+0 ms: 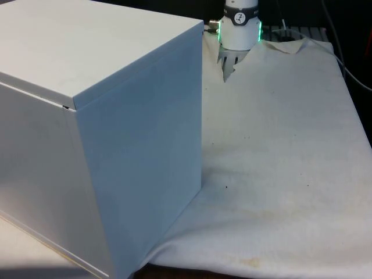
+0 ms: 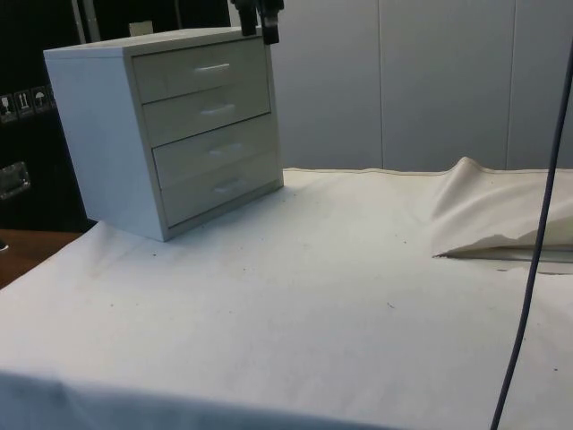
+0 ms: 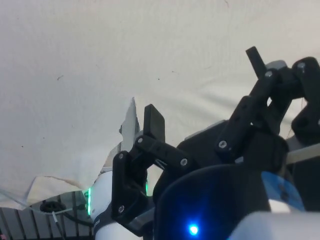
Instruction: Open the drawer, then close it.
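A white chest of drawers [image 2: 107, 134] stands on the cloth, its back and side turned to the front view [image 1: 116, 116]. In the side view its several drawer fronts sit flush with the frame, each with a small pale handle; the top drawer [image 2: 201, 70] is shut. My gripper [image 2: 258, 27] hangs high in the air, just above the chest's top front corner and touching nothing. In the wrist view the gripper [image 3: 205, 90] is open, its two black fingers [image 3: 154, 122] wide apart, with nothing between them and bare cloth far below.
The robot's base [image 1: 240, 29] stands at the table's far end. A raised fold of cloth [image 2: 501, 215] lies at the side view's right, and a black cable [image 2: 537, 224] hangs in front of it. Flat cloth spreads out before the drawers.
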`<act>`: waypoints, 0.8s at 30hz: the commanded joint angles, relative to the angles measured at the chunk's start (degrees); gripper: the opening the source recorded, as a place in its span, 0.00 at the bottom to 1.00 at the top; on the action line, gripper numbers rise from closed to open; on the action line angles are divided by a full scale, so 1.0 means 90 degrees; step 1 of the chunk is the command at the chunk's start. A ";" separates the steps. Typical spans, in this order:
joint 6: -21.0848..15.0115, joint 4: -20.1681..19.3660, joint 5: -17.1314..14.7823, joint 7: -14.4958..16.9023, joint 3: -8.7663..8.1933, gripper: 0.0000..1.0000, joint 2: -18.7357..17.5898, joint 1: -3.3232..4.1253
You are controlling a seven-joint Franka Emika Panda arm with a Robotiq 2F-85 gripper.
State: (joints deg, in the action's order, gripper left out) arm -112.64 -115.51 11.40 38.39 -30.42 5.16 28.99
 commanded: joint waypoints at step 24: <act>-0.0083 -0.0013 0.0159 0.1210 0.0006 1.00 0.0013 0.0000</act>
State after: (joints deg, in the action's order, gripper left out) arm -112.70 -115.51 11.92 49.10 -30.42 5.16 28.99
